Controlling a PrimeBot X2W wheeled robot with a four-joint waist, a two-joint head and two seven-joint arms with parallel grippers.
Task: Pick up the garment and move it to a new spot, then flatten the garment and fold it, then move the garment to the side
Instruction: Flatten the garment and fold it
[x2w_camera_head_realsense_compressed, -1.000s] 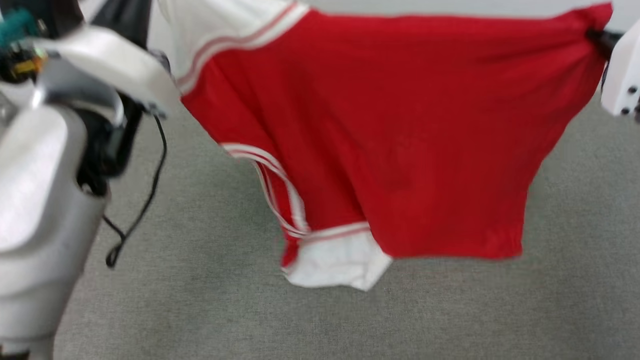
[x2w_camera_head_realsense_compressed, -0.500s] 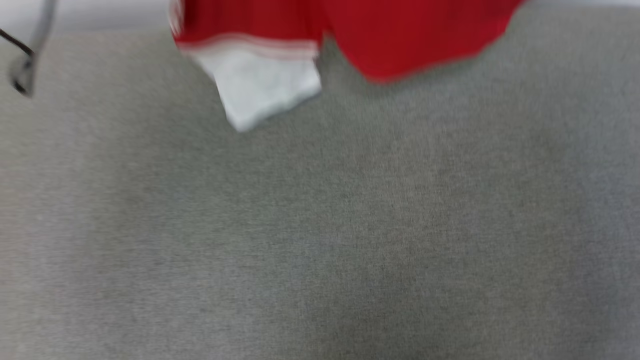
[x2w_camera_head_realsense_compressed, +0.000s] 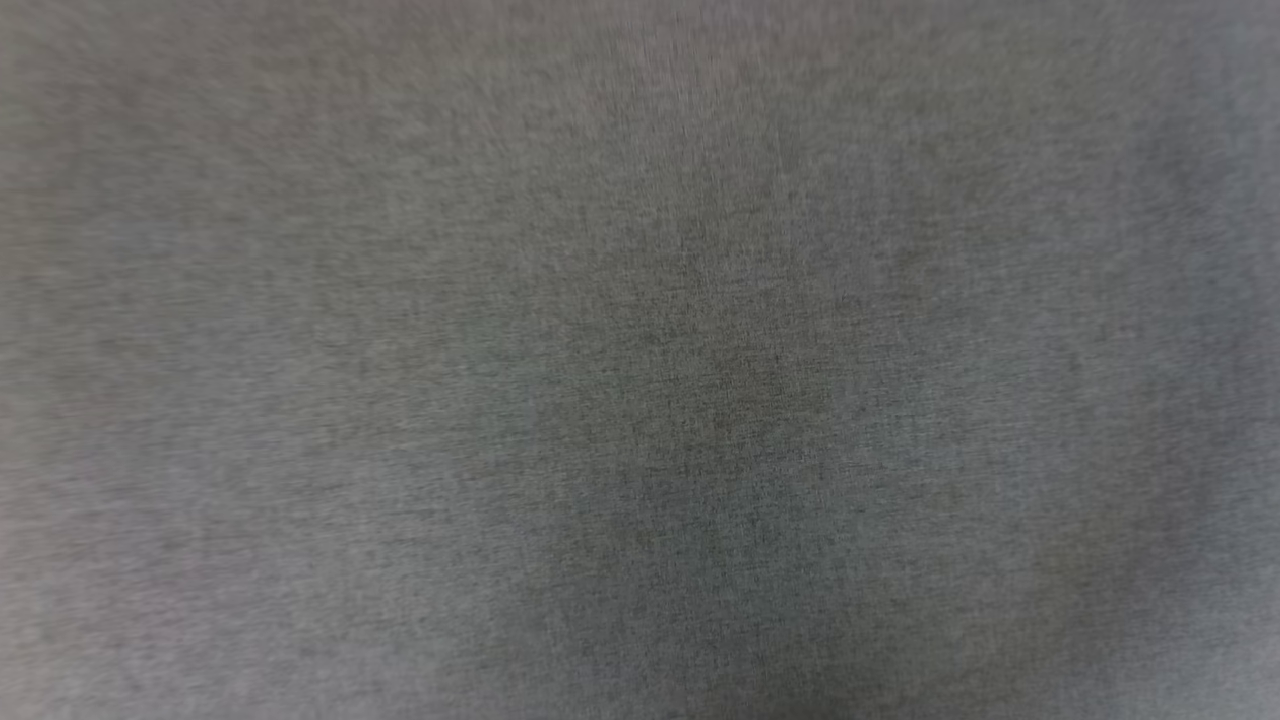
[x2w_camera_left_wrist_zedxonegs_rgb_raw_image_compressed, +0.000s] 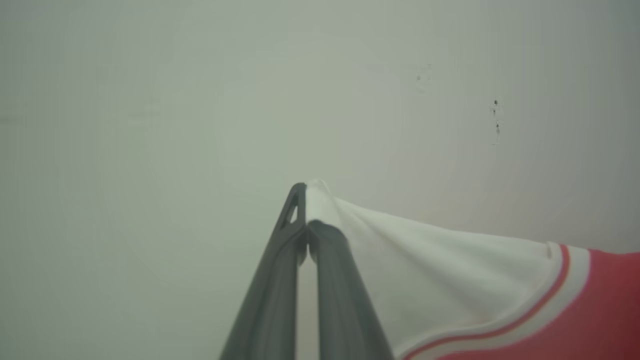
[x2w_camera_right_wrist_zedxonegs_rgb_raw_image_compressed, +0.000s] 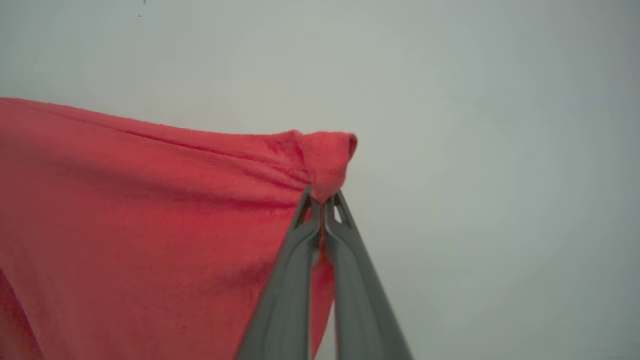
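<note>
Knit garment (x2w_camera_right_wrist_zedxonegs_rgb_raw_image_compressed: 150, 210) pinched, left gripper (x2w_camera_left_wrist_zedxonegs_rgb_raw_image_compressed: 306, 220), right gripper (x2w_camera_right_wrist_zedxonegs_rgb_raw_image_compressed: 324, 197)

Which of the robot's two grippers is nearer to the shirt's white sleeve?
Left. The left gripper pinches the white sleeve at its tip; the right gripper pinches a bunched red corner of the garment, away from that sleeve.
</note>
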